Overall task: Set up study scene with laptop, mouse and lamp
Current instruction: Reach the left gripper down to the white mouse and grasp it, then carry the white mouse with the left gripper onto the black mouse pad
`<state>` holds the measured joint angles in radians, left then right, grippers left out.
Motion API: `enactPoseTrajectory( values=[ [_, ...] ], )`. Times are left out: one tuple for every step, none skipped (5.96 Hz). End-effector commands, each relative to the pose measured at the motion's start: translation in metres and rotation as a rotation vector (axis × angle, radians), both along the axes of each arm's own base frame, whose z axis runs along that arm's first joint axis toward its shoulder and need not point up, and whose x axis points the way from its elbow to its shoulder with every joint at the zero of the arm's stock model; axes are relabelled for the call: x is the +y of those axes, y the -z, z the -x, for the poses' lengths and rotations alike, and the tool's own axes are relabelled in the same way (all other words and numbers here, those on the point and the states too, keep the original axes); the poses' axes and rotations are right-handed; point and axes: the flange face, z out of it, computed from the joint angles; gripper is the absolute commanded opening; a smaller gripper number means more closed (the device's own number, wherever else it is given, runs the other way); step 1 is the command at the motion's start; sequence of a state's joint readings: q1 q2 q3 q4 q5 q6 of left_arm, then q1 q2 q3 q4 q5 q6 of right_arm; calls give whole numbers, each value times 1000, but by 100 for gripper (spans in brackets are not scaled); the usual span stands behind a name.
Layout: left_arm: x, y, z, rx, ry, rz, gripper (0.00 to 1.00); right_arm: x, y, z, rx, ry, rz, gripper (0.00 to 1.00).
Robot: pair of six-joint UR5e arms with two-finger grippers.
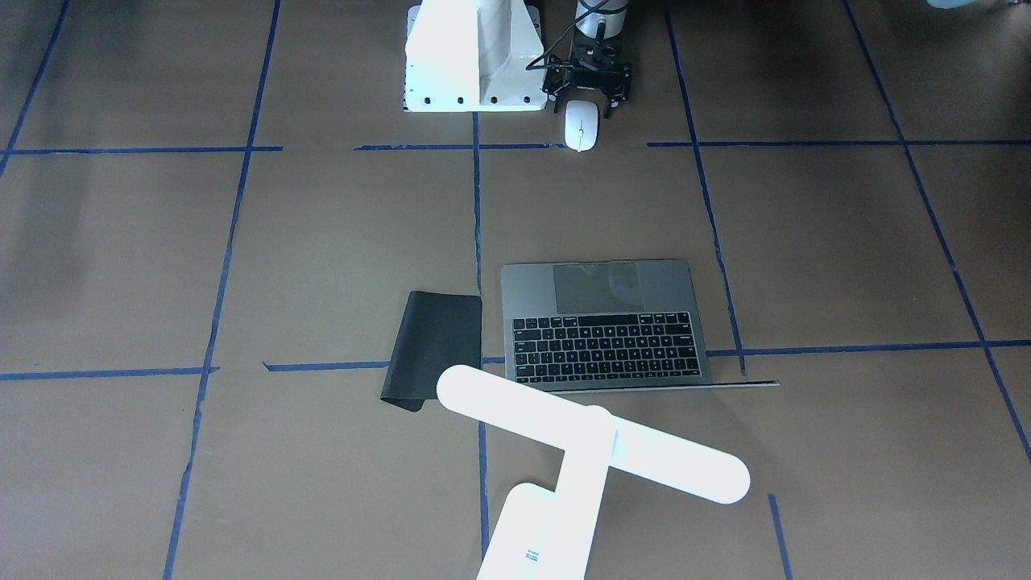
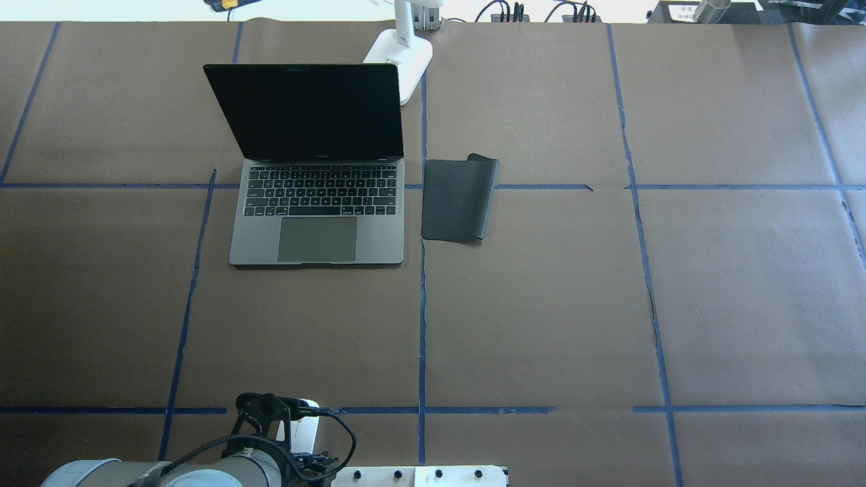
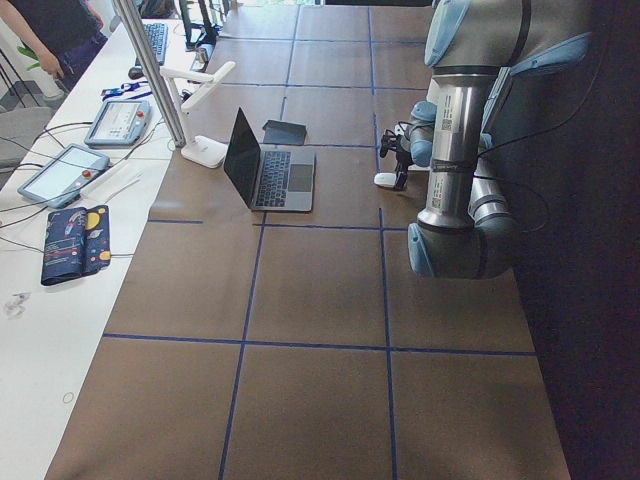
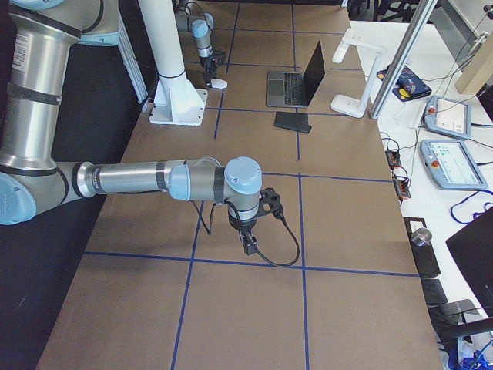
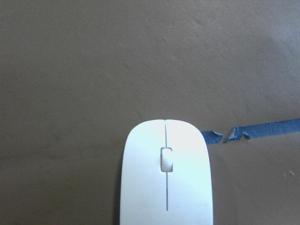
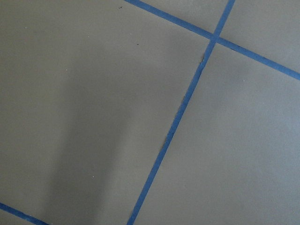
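So, the laptop (image 2: 316,230) is seen open on the desk (image 2: 676,304), with the screen dark and tipped up and the trackpad turned toward the robot. A black mat (image 2: 459,199) is laid just beside it, on its right in the overhead view, with one far corner curled up. The lamp (image 1: 594,441) is stood behind the laptop's far edge, its base tucked just past the screen's corner.

The mouse (image 1: 581,126) is found way back by the robot's base. It's flat on the desk near the white pedestal (image 1: 475,64) and well apart from the laptop, and its laptop-side end is set on a blue tape line. The left tool (image 1: 592,90) is held right at the mouse's robot-side end, fingers spread wide, nothing gripped.

The right tool (image 4: 248,243) is hung high over bare desk, far from all of it. It's spread wide, tbh.
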<state>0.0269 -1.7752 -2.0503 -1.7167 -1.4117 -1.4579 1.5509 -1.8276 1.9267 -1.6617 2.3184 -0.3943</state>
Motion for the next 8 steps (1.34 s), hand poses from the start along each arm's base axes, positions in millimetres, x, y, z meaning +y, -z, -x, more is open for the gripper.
enactPoseTrajectory(
  values=[
    [0,0,-3,0,-1,-1,19,0,0,1,-9,-1,3,100],
    [-3,7,1,15,3,-1,5,0,2,2,-24,-1,2,100],
    [-13,22,9,43,1,-13,3,0,-1,2,-27,-4,11,100],
    [-53,73,7,115,21,-87,2,0,-7,2,-34,-12,31,100],
    [-98,102,11,157,87,-90,1,0,-8,2,-31,-16,39,100],
    [-139,120,-8,169,93,-43,1,0,-12,2,-30,-56,84,100],
    [-183,146,-41,164,134,-39,1,-1,-10,2,-29,-97,117,100],
    [-231,166,-55,146,135,-49,1,-2,-9,2,-29,-100,115,100]
  ],
)
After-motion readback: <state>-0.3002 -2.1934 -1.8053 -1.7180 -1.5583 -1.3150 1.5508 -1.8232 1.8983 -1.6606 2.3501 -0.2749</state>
